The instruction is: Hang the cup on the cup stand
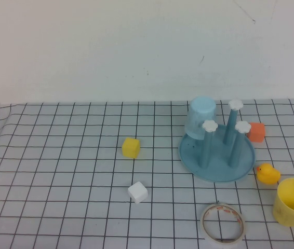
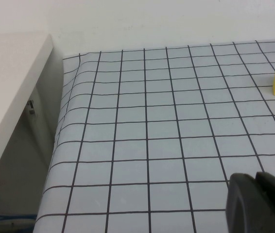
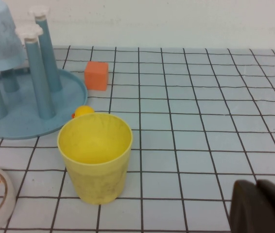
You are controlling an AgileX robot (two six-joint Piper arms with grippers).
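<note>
The yellow cup stands upright, mouth up, at the table's near right; it also shows in the right wrist view. The blue-grey cup stand with white flower-capped pegs sits right of centre, and its base shows in the right wrist view. A pale blue cup hangs upside down on a back peg. My left gripper is shut and empty over bare cloth, far from both. My right gripper is shut and empty, a little short of the yellow cup. Neither gripper shows in the high view.
A small yellow cube and a white cube lie left of the stand. An orange cube sits at its back right, a rubber duck between stand and cup, a tape roll at the front. The table's left edge drops off.
</note>
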